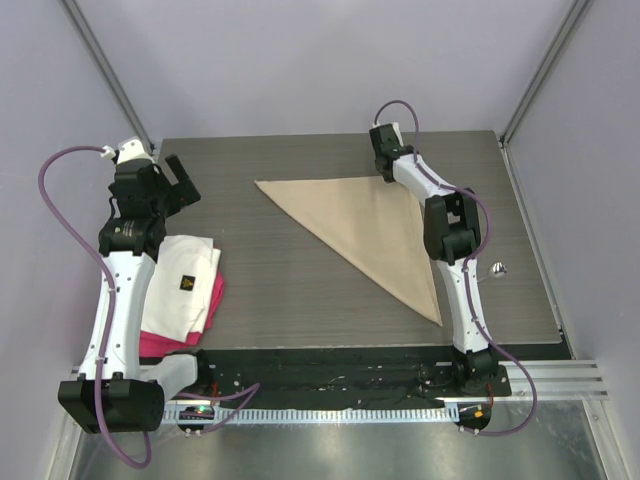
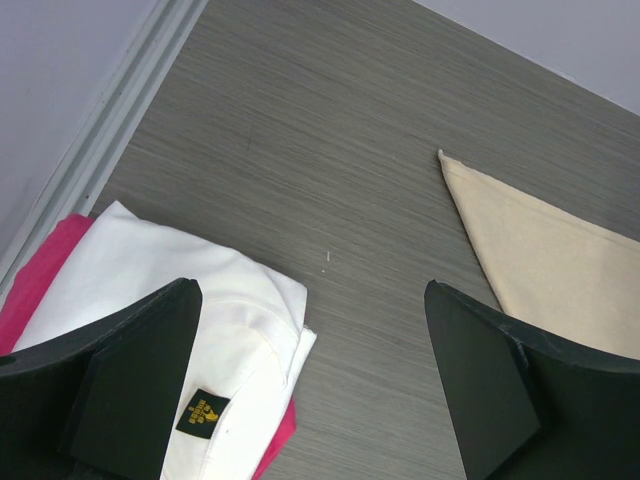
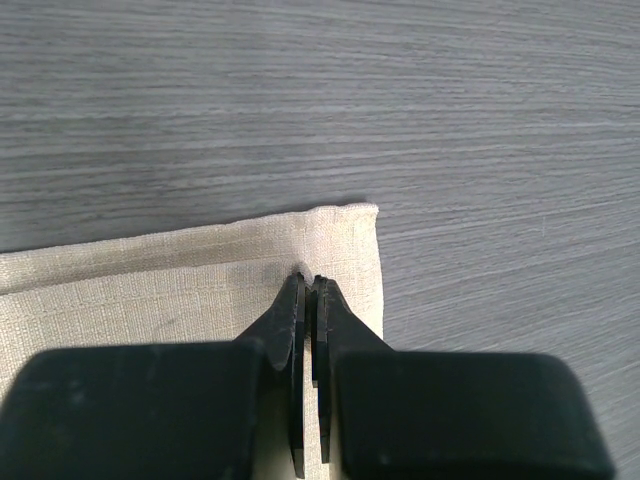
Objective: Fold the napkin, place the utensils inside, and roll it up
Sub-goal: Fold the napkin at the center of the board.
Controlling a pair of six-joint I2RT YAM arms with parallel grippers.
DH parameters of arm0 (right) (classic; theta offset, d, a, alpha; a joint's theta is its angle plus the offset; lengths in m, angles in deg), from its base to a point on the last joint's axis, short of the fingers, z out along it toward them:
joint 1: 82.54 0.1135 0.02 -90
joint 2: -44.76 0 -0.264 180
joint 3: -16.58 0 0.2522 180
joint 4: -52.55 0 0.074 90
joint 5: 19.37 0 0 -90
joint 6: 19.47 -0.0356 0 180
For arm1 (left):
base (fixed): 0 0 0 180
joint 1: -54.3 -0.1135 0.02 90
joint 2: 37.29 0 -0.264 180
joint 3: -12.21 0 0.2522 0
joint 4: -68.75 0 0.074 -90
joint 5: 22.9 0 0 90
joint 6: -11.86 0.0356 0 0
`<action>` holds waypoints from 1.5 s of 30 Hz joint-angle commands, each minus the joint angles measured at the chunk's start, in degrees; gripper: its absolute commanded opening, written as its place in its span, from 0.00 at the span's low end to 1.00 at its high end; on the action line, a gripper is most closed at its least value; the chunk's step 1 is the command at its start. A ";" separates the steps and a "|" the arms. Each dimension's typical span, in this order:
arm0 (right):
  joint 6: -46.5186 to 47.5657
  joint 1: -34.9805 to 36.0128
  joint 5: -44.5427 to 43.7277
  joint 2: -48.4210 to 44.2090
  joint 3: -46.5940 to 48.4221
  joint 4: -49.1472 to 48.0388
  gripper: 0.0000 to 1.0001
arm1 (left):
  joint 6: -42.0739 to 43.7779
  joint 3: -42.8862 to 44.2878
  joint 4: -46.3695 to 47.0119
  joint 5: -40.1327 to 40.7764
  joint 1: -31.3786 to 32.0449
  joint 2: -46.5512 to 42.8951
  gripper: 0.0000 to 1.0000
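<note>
The beige napkin (image 1: 365,235) lies folded into a triangle on the dark table (image 1: 290,290), one point at the far right and one near the front. My right gripper (image 1: 386,176) stands over that far right point. In the right wrist view its jaws (image 3: 312,282) are shut, with the tips pinching the napkin (image 3: 150,280) just behind its corner. A spoon's silver bowl (image 1: 497,268) shows on the table right of the right arm; its handle is hidden. My left gripper (image 1: 180,186) hangs wide open (image 2: 312,330) above the table at the far left, holding nothing, with the napkin's left tip (image 2: 530,240) to its right.
A folded white cloth with a dark logo (image 1: 182,285) lies on a pink-red cloth (image 1: 165,345) at the front left, beneath the left arm. Grey walls and metal posts close in the table on three sides.
</note>
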 commanded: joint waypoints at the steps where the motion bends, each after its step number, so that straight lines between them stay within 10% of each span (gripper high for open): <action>1: 1.01 -0.62 -1.91 0.10 3.09 -1.23 0.01 | 0.80 0.75 2.16 -0.34 -0.07 -0.29 1.00; 45: 5.40 -1.86 -3.58 6.51 11.53 -1.40 0.04 | 0.71 0.58 2.43 -0.69 -0.15 0.15 1.00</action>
